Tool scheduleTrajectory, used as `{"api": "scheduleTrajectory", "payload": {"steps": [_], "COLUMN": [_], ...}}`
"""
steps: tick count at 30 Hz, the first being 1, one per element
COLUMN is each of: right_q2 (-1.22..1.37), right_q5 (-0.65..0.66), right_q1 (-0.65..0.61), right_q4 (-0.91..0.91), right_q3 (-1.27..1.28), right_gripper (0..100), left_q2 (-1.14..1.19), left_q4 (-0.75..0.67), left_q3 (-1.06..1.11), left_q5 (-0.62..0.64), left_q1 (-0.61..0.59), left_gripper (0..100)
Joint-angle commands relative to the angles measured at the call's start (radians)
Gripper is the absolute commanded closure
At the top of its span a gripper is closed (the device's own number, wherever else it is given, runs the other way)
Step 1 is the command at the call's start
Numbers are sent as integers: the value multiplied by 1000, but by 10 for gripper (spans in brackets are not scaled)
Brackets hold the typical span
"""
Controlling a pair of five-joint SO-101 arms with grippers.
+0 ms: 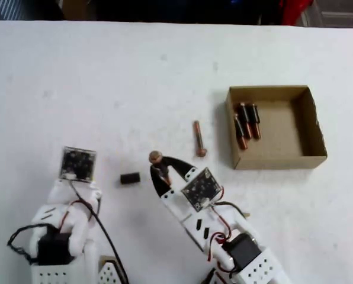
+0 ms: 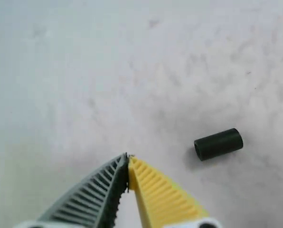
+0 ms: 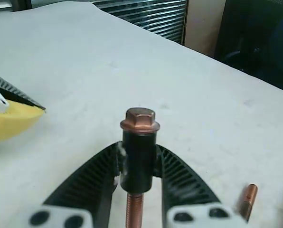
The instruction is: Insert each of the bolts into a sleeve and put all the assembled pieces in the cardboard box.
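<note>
My right gripper [image 3: 137, 164] is shut on a black sleeve [image 3: 137, 159] with a copper bolt [image 3: 139, 121] through it, the bolt head sticking out past the fingers. In the high view this assembled piece [image 1: 158, 164] is held over the table, left of the cardboard box [image 1: 313, 127]. The box holds three assembled pieces [image 1: 246, 124]. A loose copper bolt [image 1: 198, 139] lies between the gripper and the box. A loose black sleeve [image 1: 130, 178] lies on the table; in the left wrist view this sleeve [image 2: 218, 144] is beside my left gripper [image 2: 128, 164], which is shut with nothing in it.
The white table [image 1: 135, 77] stretches bare toward the back and left. The loose bolt's threaded end [image 3: 247, 202] shows close by the right gripper. The left gripper's yellow finger [image 3: 8, 121] shows at the edge of the right wrist view.
</note>
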Motion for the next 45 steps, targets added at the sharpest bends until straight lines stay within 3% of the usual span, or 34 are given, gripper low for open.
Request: {"api": "scheduleTrajectory", "payload": {"steps": [1, 15, 24, 28, 36, 45], "right_q2": [-13, -13, -5, -4, 8, 461], "right_q5": [2, 2, 5, 110, 129, 129], "right_q1": [10, 13, 203, 240, 377, 529], "right_q4": [2, 191, 294, 338, 429, 427], "right_q3": [6, -95, -249, -304, -420, -692], "right_gripper": [982, 982, 982, 982, 982, 982], "left_q2": [5, 5, 5, 5, 5, 5], "left_q4": [-61, -81, -74, -48, -2, 15], "left_q3": [32, 143, 157, 157, 157, 157], "left_q5": [55, 64, 66, 66, 64, 64], "left_q1": [59, 62, 64, 65, 130, 130], "left_gripper": [978, 978, 978, 978, 978, 978]}}
